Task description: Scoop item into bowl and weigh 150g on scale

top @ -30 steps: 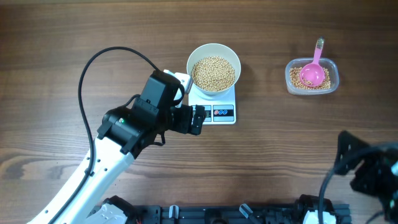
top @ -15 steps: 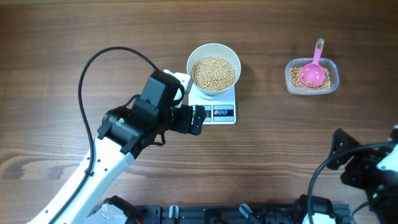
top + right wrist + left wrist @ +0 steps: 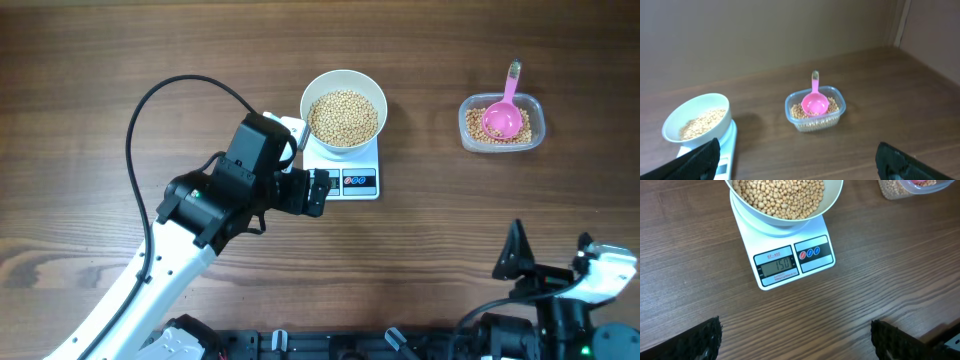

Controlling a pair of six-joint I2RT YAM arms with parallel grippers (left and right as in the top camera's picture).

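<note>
While my left gripper (image 3: 796, 330) hangs just in front of the scale (image 3: 781, 266), fingers spread wide and empty, the right gripper (image 3: 797, 152) is equally spread and holds nothing. It has come down from where it stood a second ago and now sits well to the right of the scale, at the table's near edge. The left arm has not shifted. On the scale sits the white bowl (image 3: 692, 134), filled with beige beans (image 3: 780, 195); the display reads 150. Well right of the scale, a clear tub (image 3: 815, 122) holds more beans and a pink scoop (image 3: 505, 118). Everything rests on a dark wood-grain table (image 3: 450, 230). Behind the scale, a plain brown wall (image 3: 765, 35) closes the room.
</note>
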